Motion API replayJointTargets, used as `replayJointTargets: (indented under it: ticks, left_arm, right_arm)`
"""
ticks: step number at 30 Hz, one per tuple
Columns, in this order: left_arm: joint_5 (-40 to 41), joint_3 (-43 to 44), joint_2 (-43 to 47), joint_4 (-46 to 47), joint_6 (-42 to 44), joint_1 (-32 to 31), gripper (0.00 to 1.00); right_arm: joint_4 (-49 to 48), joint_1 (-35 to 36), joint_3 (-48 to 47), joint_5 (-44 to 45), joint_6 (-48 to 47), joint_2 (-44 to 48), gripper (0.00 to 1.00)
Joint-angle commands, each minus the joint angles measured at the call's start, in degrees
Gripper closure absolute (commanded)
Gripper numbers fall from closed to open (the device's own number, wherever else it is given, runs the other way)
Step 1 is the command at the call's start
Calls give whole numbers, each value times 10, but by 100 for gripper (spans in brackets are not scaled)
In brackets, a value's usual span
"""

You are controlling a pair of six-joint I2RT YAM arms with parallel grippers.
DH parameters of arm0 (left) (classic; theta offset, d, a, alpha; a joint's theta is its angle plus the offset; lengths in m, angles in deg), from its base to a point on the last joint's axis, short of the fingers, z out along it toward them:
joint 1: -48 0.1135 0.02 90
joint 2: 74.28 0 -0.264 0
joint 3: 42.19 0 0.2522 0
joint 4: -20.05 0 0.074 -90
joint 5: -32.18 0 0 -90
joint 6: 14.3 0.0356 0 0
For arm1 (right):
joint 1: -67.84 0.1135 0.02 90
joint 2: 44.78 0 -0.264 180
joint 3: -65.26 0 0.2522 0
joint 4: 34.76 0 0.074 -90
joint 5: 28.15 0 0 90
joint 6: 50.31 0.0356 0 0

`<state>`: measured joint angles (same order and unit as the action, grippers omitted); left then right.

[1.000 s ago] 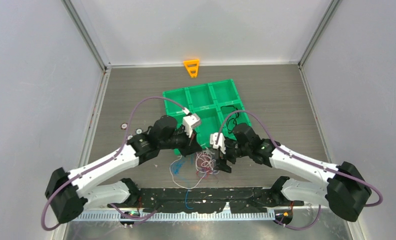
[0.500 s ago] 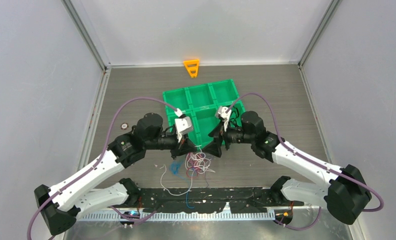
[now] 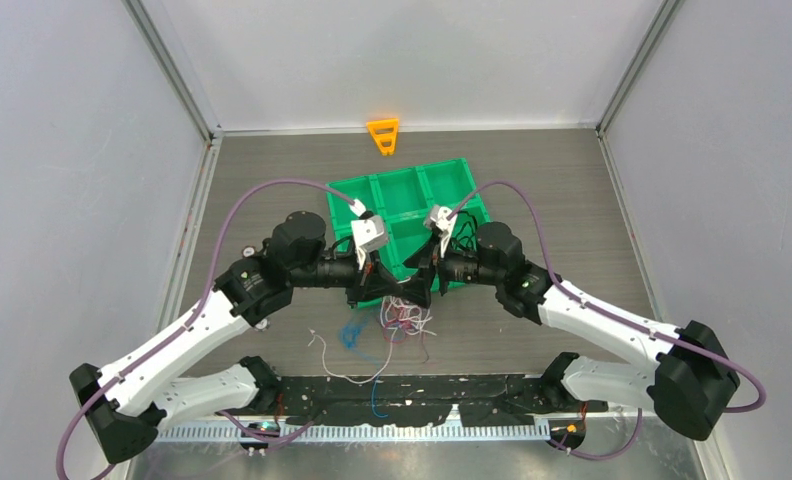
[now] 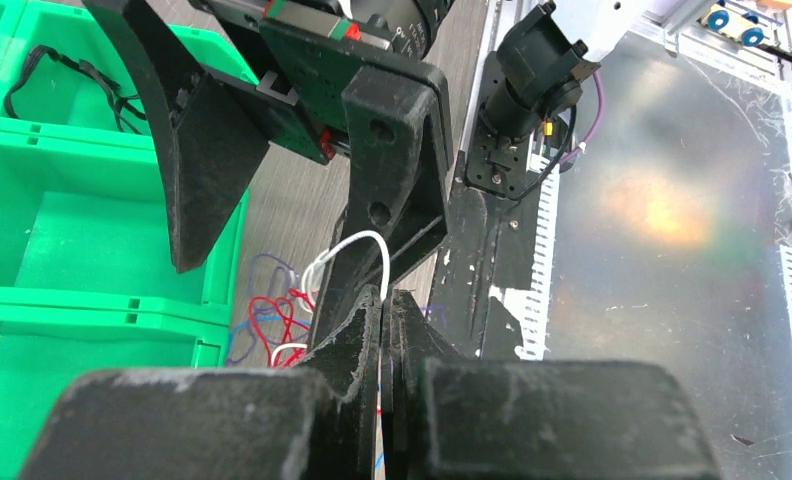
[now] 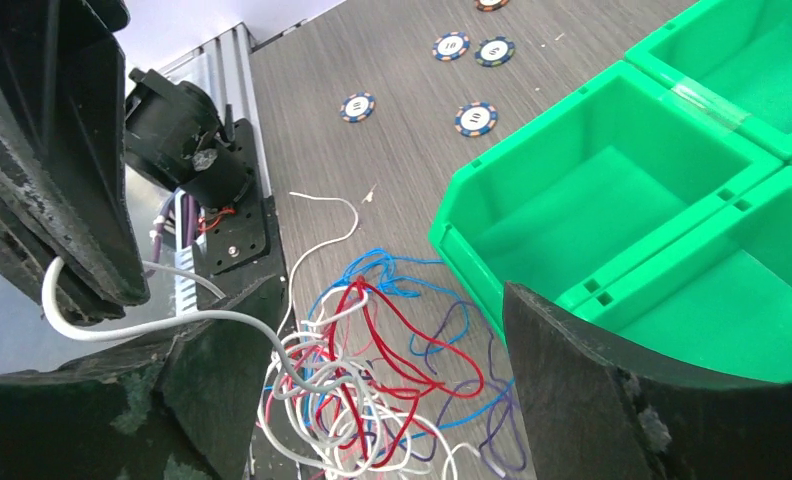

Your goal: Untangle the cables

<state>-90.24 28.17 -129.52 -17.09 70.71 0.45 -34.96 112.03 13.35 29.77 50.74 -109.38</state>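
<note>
The cables [image 3: 404, 320] lie as a tangle of thin white, red, blue and purple wires on the table, just in front of the green tray [image 3: 344, 188]. My left gripper [image 3: 380, 291] hovers above them, shut on a white cable [image 4: 370, 243] that loops out of its closed fingertips [image 4: 372, 310]. The right gripper [image 3: 418, 290] faces it tip to tip, open. In the right wrist view its wide jaws straddle the cables [image 5: 372, 370], and the lifted white cable [image 5: 122, 326] crosses its left finger. The right gripper's fingers [image 4: 212, 150] show in the left wrist view.
A black cable [image 3: 462, 226] lies in one compartment of the tray. An orange part [image 3: 383, 135] stands at the back wall. Several round chips [image 5: 358, 107] lie left of the tray. A loose white wire [image 3: 324, 352] trails toward the arm bases [image 3: 402, 395].
Both grippers rose from the table and moved back toward the tray, now tip to tip. The left one drew a white cable up, and the tangle shifted slightly with it.
</note>
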Motion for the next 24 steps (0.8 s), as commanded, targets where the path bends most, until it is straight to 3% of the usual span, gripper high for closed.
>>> replayJointTargets:
  ticks: [1, 3, 6, 13, 17, 21, 24]
  left_arm:
    - [-40, 11, 6, 43, -21, 0, 100]
    - [-56, 16, 10, 50, -22, -16, 100]
    - [-73, 51, 4, 53, -32, -22, 100]
    - [-89, 247, -26, -18, 26, -11, 100]
    - [-69, 319, -44, -17, 11, 7, 100]
    - [-58, 402, -77, 22, -58, 66, 100]
    - [-51, 504, -107, 7, -48, 85, 100]
  right_arm:
    - [-6, 3, 1, 52, -21, 40, 20]
    - [0, 3, 13, 96, -22, 40, 35]
    - [6, 3, 15, 87, -28, 4, 44]
    - [104, 4, 15, 32, -106, -35, 40]
    - [121, 4, 33, 8, -139, -29, 44]
    - [144, 0, 52, 24, -179, -25, 49]
    - [143, -3, 51, 31, -183, -29, 50]
